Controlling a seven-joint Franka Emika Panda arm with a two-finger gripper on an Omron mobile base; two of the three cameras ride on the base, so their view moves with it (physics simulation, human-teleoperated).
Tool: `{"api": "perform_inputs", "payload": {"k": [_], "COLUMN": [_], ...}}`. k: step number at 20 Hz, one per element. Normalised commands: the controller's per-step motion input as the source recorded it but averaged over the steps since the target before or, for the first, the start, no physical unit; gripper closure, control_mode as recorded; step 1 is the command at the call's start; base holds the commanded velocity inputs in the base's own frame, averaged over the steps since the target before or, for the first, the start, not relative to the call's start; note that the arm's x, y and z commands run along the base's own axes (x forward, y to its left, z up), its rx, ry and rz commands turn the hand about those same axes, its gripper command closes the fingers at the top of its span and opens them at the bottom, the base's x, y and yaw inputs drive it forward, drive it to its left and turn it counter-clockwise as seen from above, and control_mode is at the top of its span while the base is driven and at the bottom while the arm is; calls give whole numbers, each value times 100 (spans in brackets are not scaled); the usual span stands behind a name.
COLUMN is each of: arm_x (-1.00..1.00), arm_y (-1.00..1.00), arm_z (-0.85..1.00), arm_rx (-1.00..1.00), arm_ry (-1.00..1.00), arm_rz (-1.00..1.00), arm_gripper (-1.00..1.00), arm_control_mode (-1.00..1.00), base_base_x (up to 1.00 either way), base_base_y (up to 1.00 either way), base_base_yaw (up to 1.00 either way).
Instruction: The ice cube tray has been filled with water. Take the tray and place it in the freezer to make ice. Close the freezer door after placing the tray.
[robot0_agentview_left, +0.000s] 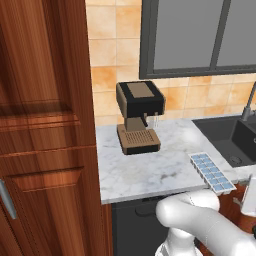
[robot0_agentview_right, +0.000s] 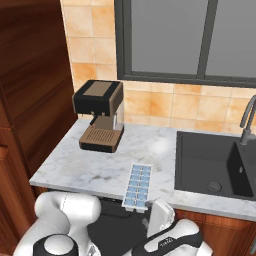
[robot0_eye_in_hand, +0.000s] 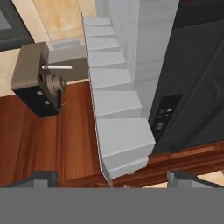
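The ice cube tray (robot0_agentview_left: 212, 172) lies on the marble counter's front right part, its pale blue water (robot0_agentview_right: 138, 184) showing in the cells. Its near end overhangs the counter edge. In the hand view the tray (robot0_eye_in_hand: 116, 113) appears from below as a row of white cell undersides running toward my gripper (robot0_eye_in_hand: 114, 179). The gripper is open, one dark fingertip (robot0_eye_in_hand: 41, 177) on each side of the tray's near end and not touching it. My white hand (robot0_agentview_right: 160, 216) sits just under and in front of that end. The freezer and its door are out of view.
A brown and black coffee machine (robot0_agentview_left: 139, 117) stands at the back of the counter (robot0_agentview_left: 150, 172). A dark sink (robot0_agentview_right: 212, 165) with a faucet lies to the right. Tall wooden cabinets (robot0_agentview_left: 45, 130) stand at the left, and a dark appliance front (robot0_eye_in_hand: 197, 87) is below the counter.
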Motion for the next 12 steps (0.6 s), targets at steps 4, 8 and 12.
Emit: {"api": "perform_inputs", "payload": {"k": [4, 8, 12], "arm_x": [16, 20, 15], "arm_y": [28, 34, 25], "arm_z": [-2, 0, 0], "arm_rx": [0, 0, 0], "arm_ry": [0, 0, 0], "arm_rz": [-7, -11, -12], "arm_gripper": [-100, -100, -100], "arm_control_mode": [-100, -100, -100], "base_base_x": [0, 0, 0], "base_base_y": [0, 0, 0], "base_base_yaw": [0, 0, 0]}}
